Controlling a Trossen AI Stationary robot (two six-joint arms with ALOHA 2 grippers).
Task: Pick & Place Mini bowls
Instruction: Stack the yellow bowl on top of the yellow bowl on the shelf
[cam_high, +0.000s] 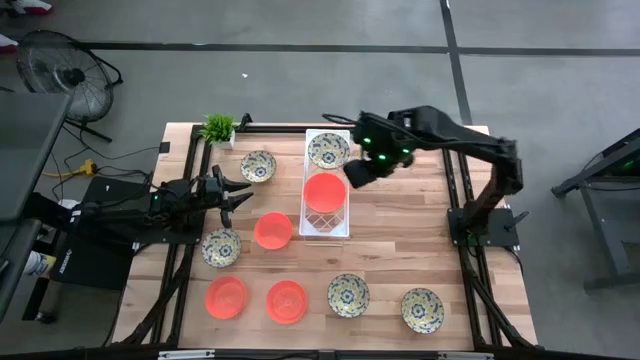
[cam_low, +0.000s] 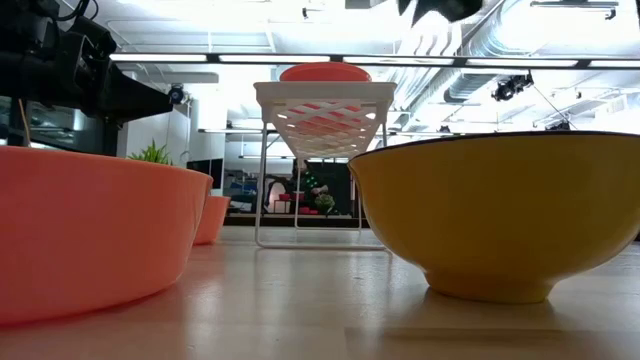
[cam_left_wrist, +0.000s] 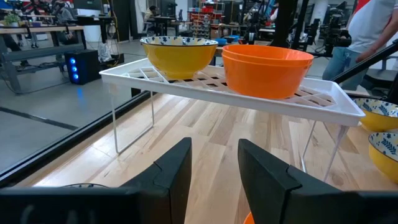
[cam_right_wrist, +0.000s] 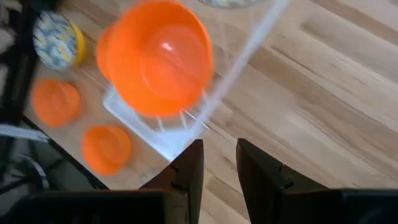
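Judging handling: orange bowl (cam_right_wrist: 155, 59) on white rack (cam_high: 326, 225), just ahead of right gripper (cam_right_wrist: 219, 163), fingers apart w/ nothing between. Looks light, stiff, slick; we'd pinch its rim. Left gripper (cam_left_wrist: 214, 171) spread, idle.

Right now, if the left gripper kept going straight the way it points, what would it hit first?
Probably the white rack. The left gripper points at its near side, below the orange bowl. Depth is unclear, so it might slip under the shelf instead.
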